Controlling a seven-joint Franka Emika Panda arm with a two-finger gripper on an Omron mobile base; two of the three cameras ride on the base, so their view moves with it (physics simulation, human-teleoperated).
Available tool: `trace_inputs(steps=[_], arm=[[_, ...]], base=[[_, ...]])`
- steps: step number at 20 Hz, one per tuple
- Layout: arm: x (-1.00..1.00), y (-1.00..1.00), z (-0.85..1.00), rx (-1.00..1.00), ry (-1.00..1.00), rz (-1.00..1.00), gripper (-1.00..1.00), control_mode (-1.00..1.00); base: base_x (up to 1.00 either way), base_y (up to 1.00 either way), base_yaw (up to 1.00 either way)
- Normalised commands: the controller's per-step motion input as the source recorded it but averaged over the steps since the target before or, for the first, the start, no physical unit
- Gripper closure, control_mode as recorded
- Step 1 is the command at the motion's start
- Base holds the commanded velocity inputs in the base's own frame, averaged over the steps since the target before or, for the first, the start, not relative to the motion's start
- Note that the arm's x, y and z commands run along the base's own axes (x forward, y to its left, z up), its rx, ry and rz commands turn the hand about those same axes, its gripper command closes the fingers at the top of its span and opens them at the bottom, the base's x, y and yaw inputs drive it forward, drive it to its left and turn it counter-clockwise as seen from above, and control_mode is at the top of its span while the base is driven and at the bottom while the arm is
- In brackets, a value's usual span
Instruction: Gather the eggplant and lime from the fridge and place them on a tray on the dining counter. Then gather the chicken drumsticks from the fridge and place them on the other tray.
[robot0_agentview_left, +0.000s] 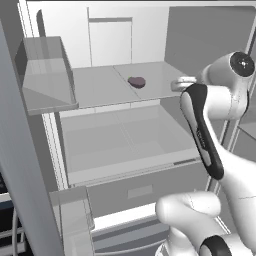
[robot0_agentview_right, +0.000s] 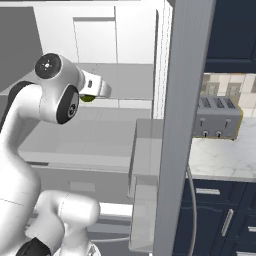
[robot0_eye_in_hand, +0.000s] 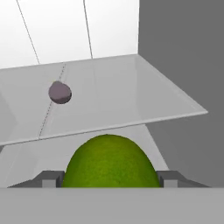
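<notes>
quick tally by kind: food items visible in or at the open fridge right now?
Eggplant: 1, lying on the glass shelf
Lime: 1, between the fingertips of the gripper
Chicken drumsticks: 0 that I can make out
Total: 2

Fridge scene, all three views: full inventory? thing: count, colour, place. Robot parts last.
lime: 1, green, between the gripper's fingertips, in front of the shelf edge
eggplant: 1, dark purple, on the fridge shelf
fridge shelf: 1, pale grey, upper fridge interior
drawer: 1, translucent grey, below the shelf
door bins: 2, grey, on the open left fridge door
toaster: 1, silver, on the marble counter right of the fridge
gripper: 1, dark tips, closed around the lime
arm: 1, white with dark joints, reaching into the fridge
</notes>
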Motion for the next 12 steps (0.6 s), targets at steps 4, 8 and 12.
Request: trace_inputs(steps=[4,8,12], arm=[[-0.9,0.01,0.01,0.0,0.0,0.0,1.0,-1.0],[-0.69,0.0,0.0,0.0,0.0,0.0,1.0,-1.0],[-0.52,0.06,0.0,0.0,0.02,0.0,1.0,-1.0]], base=[[0.0,0.0,0.0],[0.0,0.0,0.0],[0.0,0.0,0.0]])
